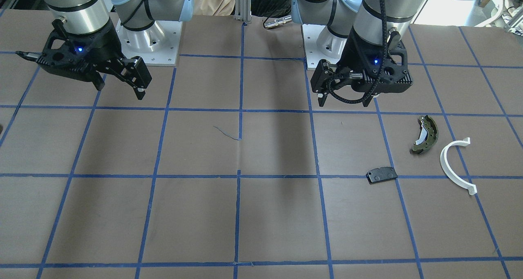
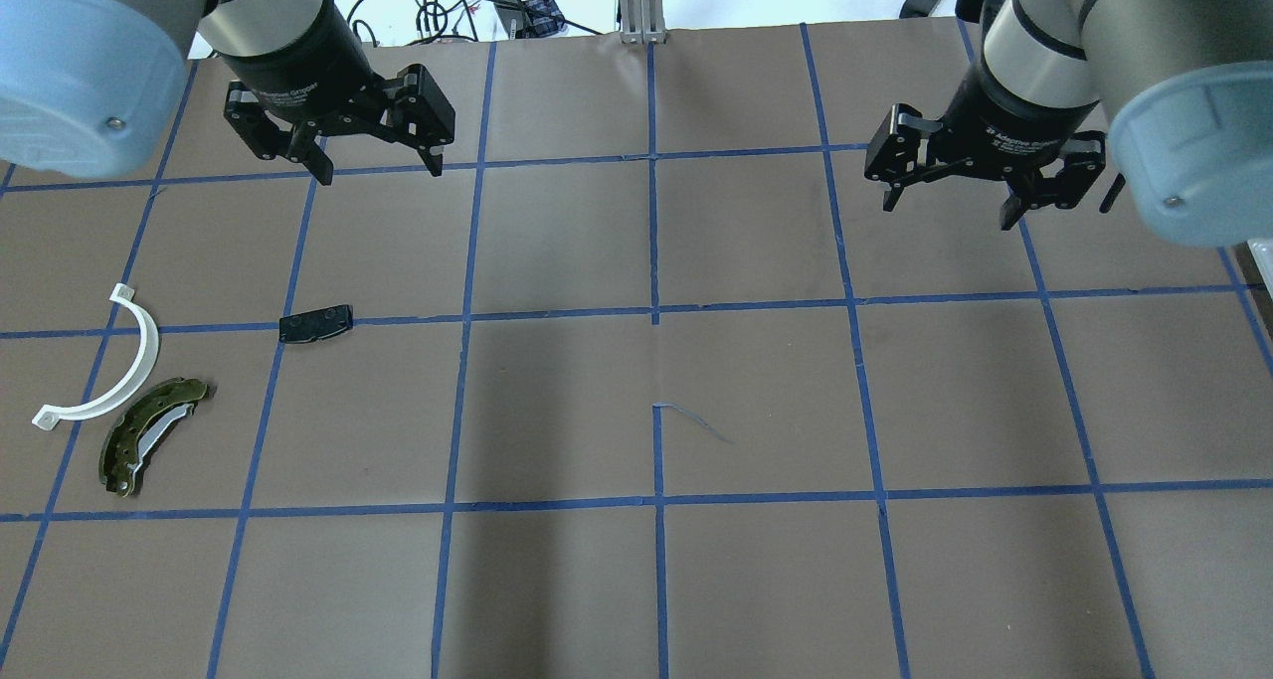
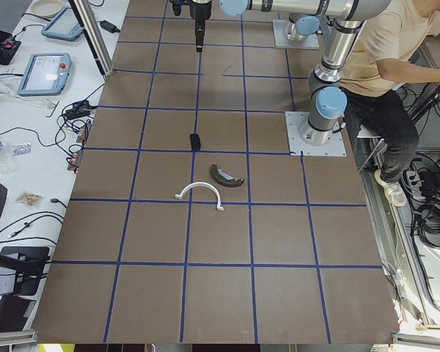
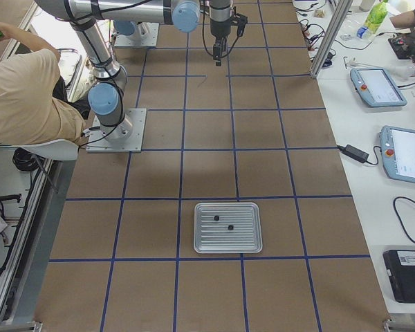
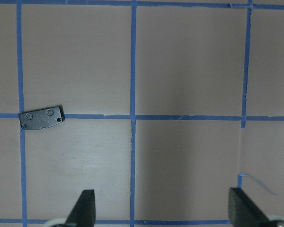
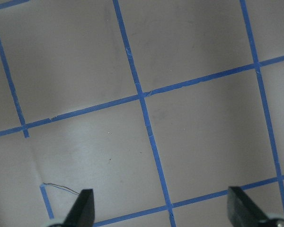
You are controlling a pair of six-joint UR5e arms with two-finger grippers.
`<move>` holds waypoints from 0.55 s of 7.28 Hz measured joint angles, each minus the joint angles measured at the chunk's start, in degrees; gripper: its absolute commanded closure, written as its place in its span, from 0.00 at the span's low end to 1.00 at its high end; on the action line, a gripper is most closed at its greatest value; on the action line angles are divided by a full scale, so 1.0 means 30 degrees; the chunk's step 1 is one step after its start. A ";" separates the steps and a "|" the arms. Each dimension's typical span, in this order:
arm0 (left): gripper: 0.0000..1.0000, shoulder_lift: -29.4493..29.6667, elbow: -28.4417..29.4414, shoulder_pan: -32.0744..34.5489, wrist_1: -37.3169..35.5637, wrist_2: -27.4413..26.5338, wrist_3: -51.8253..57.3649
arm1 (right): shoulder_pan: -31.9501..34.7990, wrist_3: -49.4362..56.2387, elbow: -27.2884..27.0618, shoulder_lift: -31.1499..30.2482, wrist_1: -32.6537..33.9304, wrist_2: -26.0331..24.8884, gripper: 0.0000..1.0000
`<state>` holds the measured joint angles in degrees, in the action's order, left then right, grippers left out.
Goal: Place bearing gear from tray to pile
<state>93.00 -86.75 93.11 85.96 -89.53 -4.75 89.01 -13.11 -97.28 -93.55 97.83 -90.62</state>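
On the far end of the brown counter (image 2: pixel 756 401) taped into blue squares, at the robot's right, lies the ribbed silver metal tray (image 4: pixel 228 227). It shows only in the exterior right view, as every other camera cuts it off. Two small dark round parts (image 4: pixel 216 218) rest in it, near each other but apart. They are too small to tell which is the bearing gear, or to make out any shape. The pile lies at the opposite end, on the robot's left. There the olive-green curved brake shoe (image 2: pixel 134 432) sits just beside one end of the white plastic half-ring (image 1: pixel 443 159); whether the two touch cannot be told. The flat black rectangular pad plate (image 2: pixel 316 323) lies apart from them, partly on a tape line. The left tool (image 2: pixel 380 172) hangs above the counter beyond the plate, its fingers spread wide with nothing between them. In its wrist view only the fingertips (image 5: pixel 85 208) show at the bottom edge, and the plate is up to the left. The right tool (image 2: pixel 947 214) hangs over bare squares well away from the tray, its fingers likewise apart and empty. The upper parts of both arms run out of frame. A person in a beige shirt (image 3: pixel 396 44) sits behind the arm bases, partly cut off.
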 measured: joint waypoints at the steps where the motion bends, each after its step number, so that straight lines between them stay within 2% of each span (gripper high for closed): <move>1: 0.00 -0.0003 0.0000 -0.0009 0.0000 -0.0008 0.0000 | -0.0573 0.0620 0.0012 0.0022 0.0022 -0.0068 0.00; 4: 0.00 -0.0005 0.0000 -0.0012 0.0001 -0.0011 0.0000 | -0.4648 0.6837 -0.0020 0.0082 -0.0027 -0.0261 0.00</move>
<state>92.99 -86.75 93.07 85.96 -89.56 -4.75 75.06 7.40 -97.34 -93.30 97.75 -91.40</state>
